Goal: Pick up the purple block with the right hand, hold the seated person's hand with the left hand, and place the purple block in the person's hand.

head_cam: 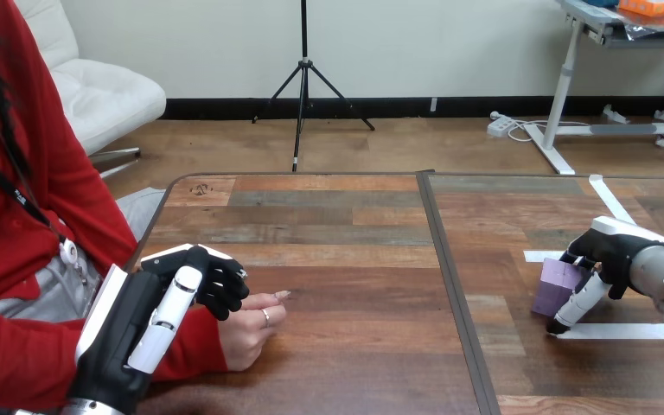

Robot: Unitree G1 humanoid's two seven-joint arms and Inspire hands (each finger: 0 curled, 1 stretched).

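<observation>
The purple block [558, 285] stands on the table at the right, beside white tape marks. My right hand [616, 251] is curled round it: the fingers [581, 252] reach over its far top edge and the thumb [576, 304] lies against its near right side. The person's hand [252, 327] rests on the table at the left, loosely closed. My left hand [192, 275] is half-curled beside it, above the wrist and sleeve, with neither fingers nor thumb [169, 313] round that hand.
White tape strips [616, 330] mark the right tabletop, with another strip [609, 199] further back. A dark seam [450, 285] runs between the two table halves. The person's red sleeve [17, 354] lies along the left edge.
</observation>
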